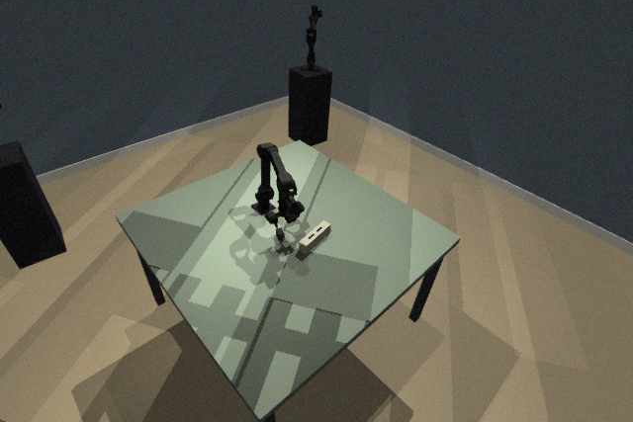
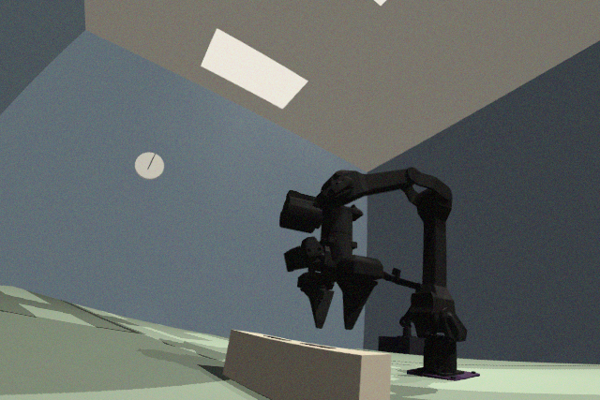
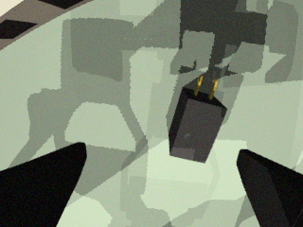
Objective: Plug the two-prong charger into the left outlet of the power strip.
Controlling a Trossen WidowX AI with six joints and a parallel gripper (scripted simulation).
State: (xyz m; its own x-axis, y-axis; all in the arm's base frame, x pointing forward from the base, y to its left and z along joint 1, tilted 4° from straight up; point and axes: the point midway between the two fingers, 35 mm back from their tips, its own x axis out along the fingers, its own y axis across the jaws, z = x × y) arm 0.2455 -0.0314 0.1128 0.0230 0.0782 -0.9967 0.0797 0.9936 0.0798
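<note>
The dark two-prong charger (image 3: 198, 125) lies on the table in the wrist view, its two gold prongs pointing toward the top of the view and slightly right. In the top view it is too dark and small to make out near the fingers. My gripper (image 2: 334, 327) (image 3: 162, 154) is open and empty, pointing down above the table. In the wrist view the charger appears between the fingertips, right of centre and mostly beyond them. The beige power strip (image 1: 315, 237) (image 2: 300, 366) (image 3: 40, 16) has dark outlet openings on top; only a corner shows in the wrist view.
The strip sits on the pale green table (image 1: 352, 212), beside the gripper. The arm's base stands on a small purple plate (image 1: 259, 209) behind. Shadows of the arm fall over the table around the charger. A black pedestal (image 1: 309, 106) with another arm stands beyond the table.
</note>
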